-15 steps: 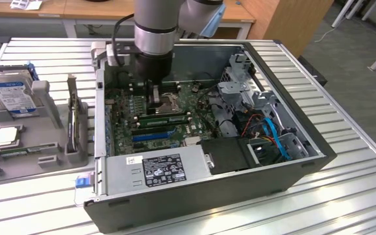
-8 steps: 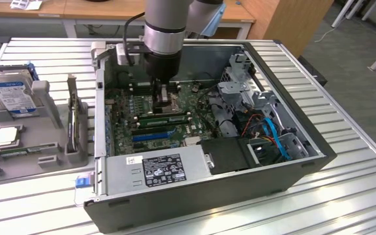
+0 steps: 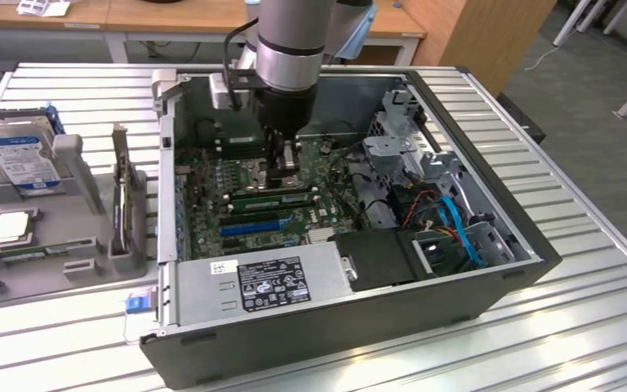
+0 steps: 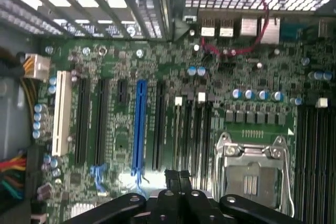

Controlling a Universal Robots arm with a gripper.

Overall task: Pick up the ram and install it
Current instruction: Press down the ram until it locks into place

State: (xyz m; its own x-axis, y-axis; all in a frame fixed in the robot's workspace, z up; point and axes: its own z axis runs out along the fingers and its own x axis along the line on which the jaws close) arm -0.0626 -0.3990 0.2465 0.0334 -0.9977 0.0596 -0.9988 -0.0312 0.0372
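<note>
My arm (image 3: 291,57) ran off the top edge in the exterior view, and its wrist blocked the motherboard (image 3: 251,189) right under it. On the wrist view my fingers (image 4: 177,178) were mostly cut off at the edge, just two dark tips pressed together. The hard drive (image 3: 16,155) label was too small to read.

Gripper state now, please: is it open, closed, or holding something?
Gripper: closed, fingers together, holding nothing visible, above the motherboard.
</note>
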